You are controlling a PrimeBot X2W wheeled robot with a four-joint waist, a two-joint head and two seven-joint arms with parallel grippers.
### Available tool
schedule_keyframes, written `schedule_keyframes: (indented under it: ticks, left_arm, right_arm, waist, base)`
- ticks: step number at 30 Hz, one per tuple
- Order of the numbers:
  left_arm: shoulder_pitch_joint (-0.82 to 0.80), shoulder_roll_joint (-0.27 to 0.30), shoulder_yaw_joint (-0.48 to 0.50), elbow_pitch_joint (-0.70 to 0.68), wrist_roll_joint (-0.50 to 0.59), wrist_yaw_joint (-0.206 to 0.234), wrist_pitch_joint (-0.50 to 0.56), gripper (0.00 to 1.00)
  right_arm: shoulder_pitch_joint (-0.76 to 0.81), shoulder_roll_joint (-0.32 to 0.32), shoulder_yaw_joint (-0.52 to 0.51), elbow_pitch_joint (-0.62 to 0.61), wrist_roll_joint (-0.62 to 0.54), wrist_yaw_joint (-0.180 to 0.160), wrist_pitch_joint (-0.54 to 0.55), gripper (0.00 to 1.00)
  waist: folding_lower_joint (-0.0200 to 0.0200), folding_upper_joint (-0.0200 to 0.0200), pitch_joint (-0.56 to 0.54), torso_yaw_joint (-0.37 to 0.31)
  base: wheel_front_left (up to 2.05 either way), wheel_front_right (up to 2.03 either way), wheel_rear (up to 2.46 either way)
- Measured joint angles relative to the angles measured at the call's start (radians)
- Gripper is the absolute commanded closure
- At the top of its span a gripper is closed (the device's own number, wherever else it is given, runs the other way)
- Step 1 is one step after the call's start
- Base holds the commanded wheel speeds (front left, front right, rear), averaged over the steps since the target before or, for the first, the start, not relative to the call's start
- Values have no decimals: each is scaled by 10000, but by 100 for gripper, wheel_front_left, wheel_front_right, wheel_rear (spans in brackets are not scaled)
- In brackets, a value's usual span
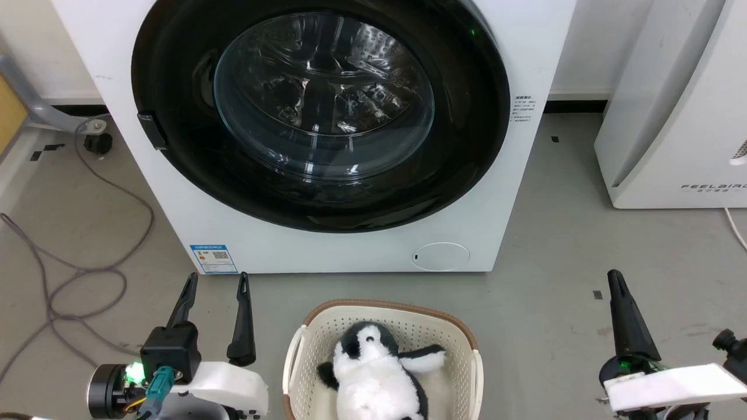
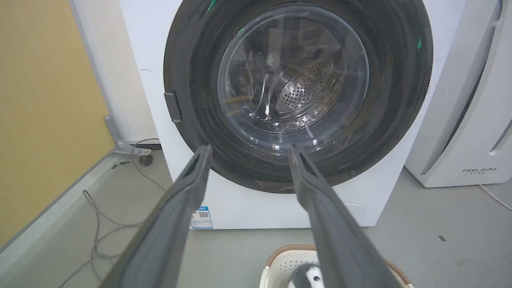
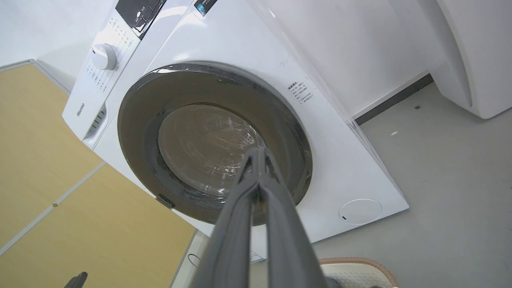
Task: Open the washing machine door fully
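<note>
Grey floor, white boxy washing machine w/ round glossy black door closed; left end effector spread, right end effector pinched, both empty.

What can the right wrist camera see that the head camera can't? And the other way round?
Right wrist camera's extras: the white dial and the dark control panel at the top of the washing machine. Head camera's extras: the penguin toy with its face, and the FEELBIRD lettering. Both share: the washing machine door, closed, the basket rim, and the right gripper, shut.
</note>
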Motion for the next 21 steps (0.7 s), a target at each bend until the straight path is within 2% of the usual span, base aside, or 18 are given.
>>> schedule_keyframes:
  ticks: [10, 21]
  left_arm:
    - [-152, 0, -46, -54, -12, 44, -217, 0]
    - [-455, -2, -59, -161, -25, 88, -439, 0]
  right_arm:
    - [-445, -2, -587, 510, 2955, 0, 552, 100]
    - [-1723, -48, -1546, 1430, 4452, 0, 1260, 100]
  waist:
    - [0, 0, 189, 73]
    - [0, 0, 698, 300]
  base:
    - [0, 0, 0]
    - [0, 0, 0]
